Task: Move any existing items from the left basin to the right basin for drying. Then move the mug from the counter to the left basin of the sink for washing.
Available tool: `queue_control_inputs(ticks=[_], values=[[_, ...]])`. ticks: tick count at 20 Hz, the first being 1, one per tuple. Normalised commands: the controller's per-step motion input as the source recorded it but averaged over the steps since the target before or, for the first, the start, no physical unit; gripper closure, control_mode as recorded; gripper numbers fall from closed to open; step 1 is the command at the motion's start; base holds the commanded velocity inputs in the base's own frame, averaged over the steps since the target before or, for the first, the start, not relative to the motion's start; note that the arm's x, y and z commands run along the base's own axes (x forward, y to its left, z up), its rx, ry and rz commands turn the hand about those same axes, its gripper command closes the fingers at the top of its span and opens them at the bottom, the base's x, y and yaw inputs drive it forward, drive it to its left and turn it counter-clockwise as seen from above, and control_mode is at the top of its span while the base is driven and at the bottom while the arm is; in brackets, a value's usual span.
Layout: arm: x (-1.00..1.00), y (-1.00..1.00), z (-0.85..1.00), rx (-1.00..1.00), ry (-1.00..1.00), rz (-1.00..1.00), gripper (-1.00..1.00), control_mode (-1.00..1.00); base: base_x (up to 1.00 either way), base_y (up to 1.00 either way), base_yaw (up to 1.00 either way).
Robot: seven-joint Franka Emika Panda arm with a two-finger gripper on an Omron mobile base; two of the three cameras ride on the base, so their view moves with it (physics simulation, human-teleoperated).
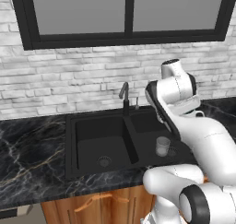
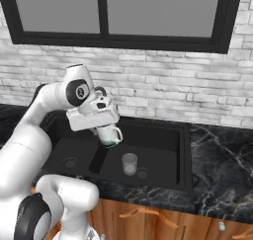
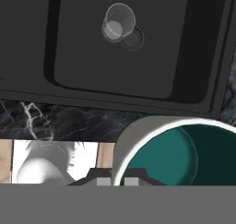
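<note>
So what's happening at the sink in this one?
The gripper is shut on the mug and holds it in the air above the sink, near the divider. The translucent cup stands upright in the right basin, beside its drain. The left basin holds nothing but its drain, so the mug has yet to be set down there.

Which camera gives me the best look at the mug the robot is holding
The right base view: the mug hangs whole under the gripper, handle visible, above the sink. The hand view shows just its rim and teal inside; the left base view shows only its handle past the arm.
</note>
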Motion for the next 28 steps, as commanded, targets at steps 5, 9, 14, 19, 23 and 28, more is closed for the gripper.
queue_control_inputs(ticks=[5, 9, 14, 19, 23, 28], values=[[0.0, 0.79, 0.0, 0.0, 0.09, 0.17, 1.0, -1.0, 0.0, 0.0, 0.0], [0.0, 0.79, 0.0, 0.0, 0.08, 0.15, 1.0, -1.0, 0.0, 0.0, 0.0], [-0.24, 0.54, -0.12, 0.02, 0.03, 0.17, 1.0, -1.0, 0.0, 0.0, 0.0], [-0.02, 0.61, -0.17, 0.04, 0.02, 0.12, 1.0, -1.0, 0.0, 0.0, 0.0], [-0.02, 0.43, -0.24, 0.05, 0.0, 0.09, 1.0, -1.0, 0.0, 0.0, 0.0], [0.05, 0.46, -0.24, 0.08, 0.01, 0.06, 1.0, -1.0, 0.0, 0.0, 0.0]])
